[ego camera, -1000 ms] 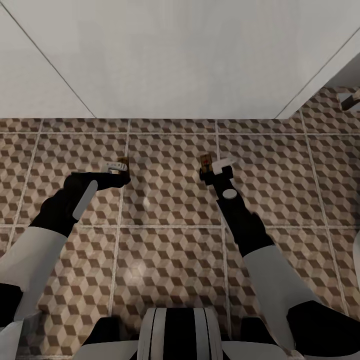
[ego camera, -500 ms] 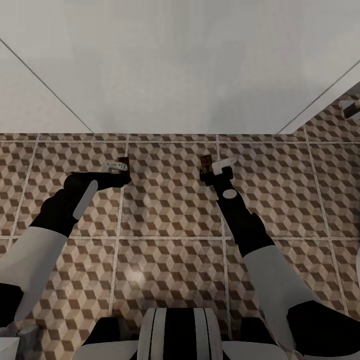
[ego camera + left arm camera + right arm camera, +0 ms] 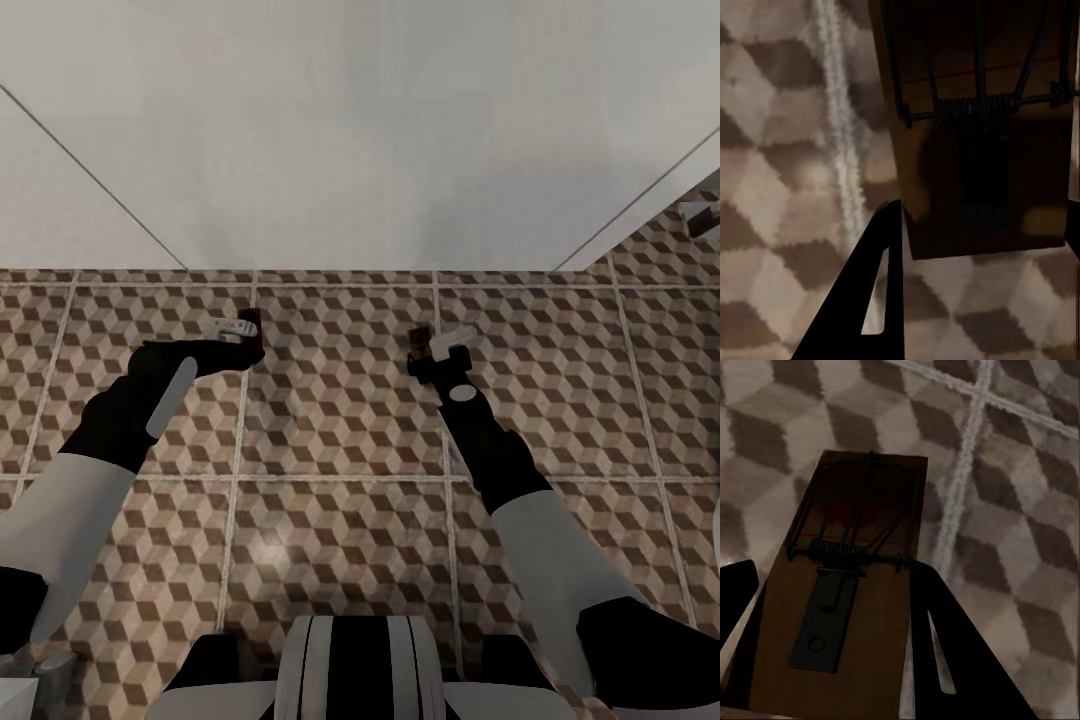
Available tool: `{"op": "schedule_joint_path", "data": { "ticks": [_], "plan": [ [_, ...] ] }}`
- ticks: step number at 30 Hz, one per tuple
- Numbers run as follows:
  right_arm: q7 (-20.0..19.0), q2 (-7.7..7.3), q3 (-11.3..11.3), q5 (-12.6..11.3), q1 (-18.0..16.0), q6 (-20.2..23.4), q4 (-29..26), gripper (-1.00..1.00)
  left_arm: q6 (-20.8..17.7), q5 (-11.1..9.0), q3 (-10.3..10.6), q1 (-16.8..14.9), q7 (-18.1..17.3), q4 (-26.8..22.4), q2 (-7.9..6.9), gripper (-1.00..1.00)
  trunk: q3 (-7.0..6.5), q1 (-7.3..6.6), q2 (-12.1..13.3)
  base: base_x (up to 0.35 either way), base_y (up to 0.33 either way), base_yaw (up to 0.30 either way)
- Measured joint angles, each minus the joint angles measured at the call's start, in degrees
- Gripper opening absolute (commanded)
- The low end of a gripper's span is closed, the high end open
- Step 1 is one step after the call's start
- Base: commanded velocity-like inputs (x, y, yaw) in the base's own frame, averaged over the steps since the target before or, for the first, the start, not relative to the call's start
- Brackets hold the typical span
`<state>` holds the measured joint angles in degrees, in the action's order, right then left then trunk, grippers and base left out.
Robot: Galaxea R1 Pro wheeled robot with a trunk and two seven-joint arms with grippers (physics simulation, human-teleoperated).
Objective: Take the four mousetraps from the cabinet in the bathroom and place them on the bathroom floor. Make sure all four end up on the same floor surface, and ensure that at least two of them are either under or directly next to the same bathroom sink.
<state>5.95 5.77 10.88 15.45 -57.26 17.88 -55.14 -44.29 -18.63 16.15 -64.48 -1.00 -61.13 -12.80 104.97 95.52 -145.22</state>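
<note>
Bare bathroom floor (image 3: pixel 340 420) lay open between and ahead of both arms. A pale wall (image 3: pixel 350 130) closed off the far side.

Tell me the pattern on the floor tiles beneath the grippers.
Brown, beige and white 3D cubes on the bathroom floor, pale grout between; clearest in the head view.

Both arms reach out over the cube-patterned bathroom floor (image 3: pixel 340 420). The left gripper (image 3: pixel 243 331) pinches a small dark mousetrap (image 3: pixel 251 335) at a grout line, and the right gripper (image 3: pixel 432 350) clamps another mousetrap (image 3: pixel 420 345), the two well apart. A pale grey wall (image 3: pixel 360 130) rises just beyond them.
</note>
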Motion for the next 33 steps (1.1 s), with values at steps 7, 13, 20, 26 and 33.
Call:
{"op": "schedule_joint_path", "data": {
  "ticks": [7,13,20,26,33],
  "plan": [
    [0.0,-0.21,-0.1,0.0,0.0,1.9,0.7,-1.0,-0.1,0.0,-0.2,0.0,0.2,-1.6,0.93,-1.0,0.0,0.0,0.0,0.0,0.0,0.0],
    [0.0,-0.22,-0.1,0.0,-0.1,2.0,0.7,-1.0,-0.2,0.1,-0.5,0.0,0.3,2.5,3.38,-1.0,0.0,0.0,0.0,0.0,0.0,0.0],
    [0.0,-0.09,-0.2,0.0,-0.9,2.1,0.8,-1.0,0.0,0.2,-0.6,-0.2,0.3,11.1,6.48,-1.0,0.0,0.0,0.0,0.0,0.0,0.0],
    [-0.1,0.34,-0.1,-0.1,-4.5,3.0,2.1,-1.0,0.1,0.6,-0.6,-0.4,1.5,15.0,8.38,-1.0,0.0,0.0,0.0,0.0,0.0,0.0],
    [-0.1,1.74,-0.1,-0.2,-7.6,3.2,5.7,-1.0,0.5,0.7,-0.7,-0.6,2.6,15.6,8.54,-1.0,0.0,0.0,0.0,0.0,0.0,0.0]
  ]
}}
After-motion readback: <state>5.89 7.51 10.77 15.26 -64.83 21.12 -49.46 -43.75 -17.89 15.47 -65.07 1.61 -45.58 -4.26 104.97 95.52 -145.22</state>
